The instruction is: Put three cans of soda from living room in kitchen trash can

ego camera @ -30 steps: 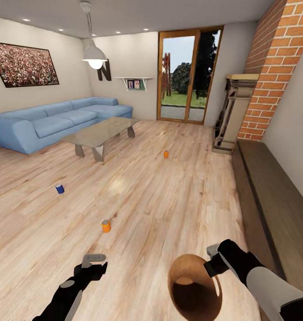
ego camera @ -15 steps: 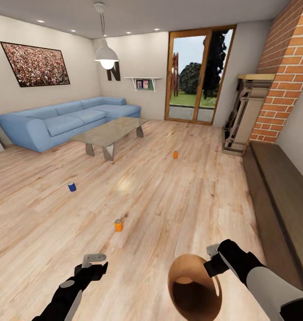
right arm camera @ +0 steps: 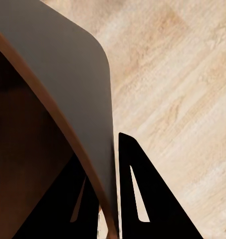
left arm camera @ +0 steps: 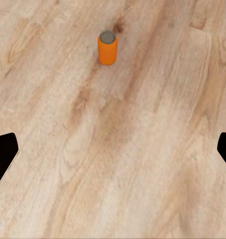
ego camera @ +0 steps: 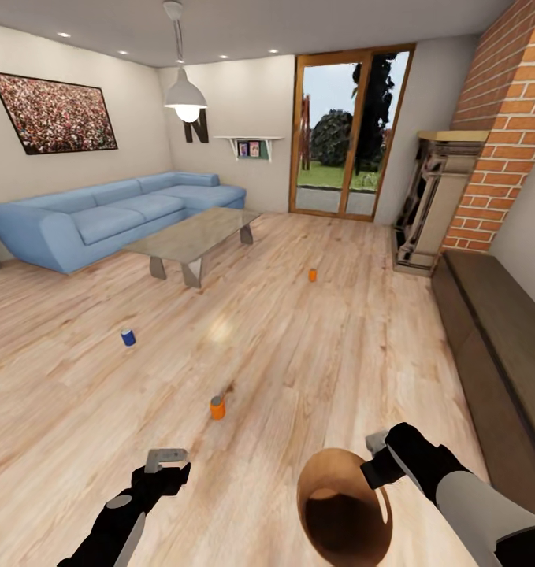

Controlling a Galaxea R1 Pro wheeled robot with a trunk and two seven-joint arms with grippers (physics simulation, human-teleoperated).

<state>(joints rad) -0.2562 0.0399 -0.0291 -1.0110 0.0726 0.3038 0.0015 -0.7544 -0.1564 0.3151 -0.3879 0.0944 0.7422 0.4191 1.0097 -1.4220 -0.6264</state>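
dark letter N [ego camera: 195, 126] on the far wall, partly behind the pendant lamp [ego camera: 186, 96], no other readable text

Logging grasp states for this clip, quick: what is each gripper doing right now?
Left gripper: open, empty, above the floor near the orange can.
Right gripper: closed on the rim of the trash can.

Bin [ego camera: 342, 504] — lower rim cut off at the 6 o'clock edge of the head view; in the right wrist view only one stretch of its wall [right arm camera: 68, 99] shows, the rest out of frame. Left gripper's fingers [left arm camera: 3, 157] clipped at the 9 and 3 o'clock edges of the left wrist view. Far orange can [ego camera: 313, 275] and blue can [ego camera: 128, 337] — too small to read any markings. Sofa [ego camera: 102, 216] is cut at 9 o'clock.
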